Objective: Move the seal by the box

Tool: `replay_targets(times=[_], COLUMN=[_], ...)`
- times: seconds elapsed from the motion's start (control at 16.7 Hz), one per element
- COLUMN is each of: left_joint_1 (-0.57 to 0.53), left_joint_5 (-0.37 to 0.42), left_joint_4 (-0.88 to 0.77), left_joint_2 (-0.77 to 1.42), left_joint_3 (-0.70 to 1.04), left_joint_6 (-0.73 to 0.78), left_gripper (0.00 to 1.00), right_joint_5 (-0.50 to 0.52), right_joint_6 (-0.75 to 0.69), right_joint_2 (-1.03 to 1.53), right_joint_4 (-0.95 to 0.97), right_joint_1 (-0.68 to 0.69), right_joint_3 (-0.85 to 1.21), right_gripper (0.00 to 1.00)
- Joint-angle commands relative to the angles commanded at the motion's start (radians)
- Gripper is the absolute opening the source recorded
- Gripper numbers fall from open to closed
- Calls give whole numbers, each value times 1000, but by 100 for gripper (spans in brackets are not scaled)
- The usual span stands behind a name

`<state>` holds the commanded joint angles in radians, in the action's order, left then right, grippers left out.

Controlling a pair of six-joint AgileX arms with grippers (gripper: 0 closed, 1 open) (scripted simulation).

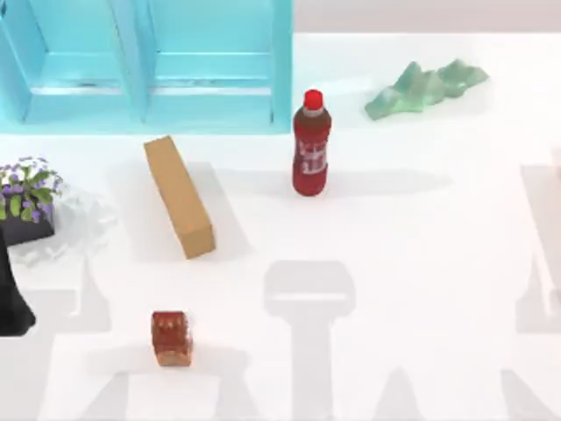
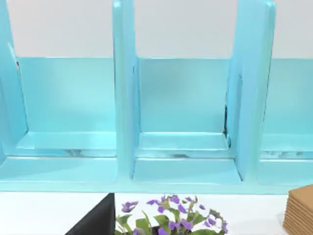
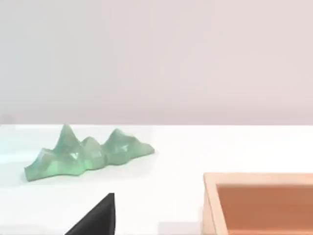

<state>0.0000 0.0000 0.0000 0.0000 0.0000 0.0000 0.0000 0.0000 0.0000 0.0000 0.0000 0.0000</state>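
seal [image 1: 171,338] sits on the white table [image 1: 421,263], well apart from the tan box [image 1: 179,196], nearer the table's front edge than the box. red bottle [image 1: 311,145] stands upright right of the box. left arm [image 1: 12,298] parked left of the box; can't tell how either gripper stands.

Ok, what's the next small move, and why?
Probably bring the left arm, parked at the table's left edge, over the seal. The seal sits alone near the front, well apart from the box, and that arm is nearer.

glossy mottled seal [image 1: 171,338], matt cardboard box [image 1: 179,196]
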Motion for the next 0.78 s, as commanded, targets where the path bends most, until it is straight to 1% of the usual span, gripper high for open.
replay_targets(times=[0.24, 0.42, 0.6, 0.78], left_joint_1=[0, 0, 0, 0], left_joint_5=[0, 0, 0, 0], left_joint_4=[0, 0, 0, 0], left_joint_2=[0, 0, 0, 0], left_joint_3=[0, 0, 0, 0], left_joint_6=[0, 0, 0, 0], left_gripper=[100, 100, 100, 100], right_joint_5=[-5, -25, -54, -81], right_joint_6=[10, 55, 131, 228], right_joint_2=[23, 136, 327, 583], right_joint_4=[-18, -105, -244, -423], right_joint_1=[16, 87, 201, 339], right_joint_3=[24, 143, 357, 664], right_gripper=[100, 100, 100, 100])
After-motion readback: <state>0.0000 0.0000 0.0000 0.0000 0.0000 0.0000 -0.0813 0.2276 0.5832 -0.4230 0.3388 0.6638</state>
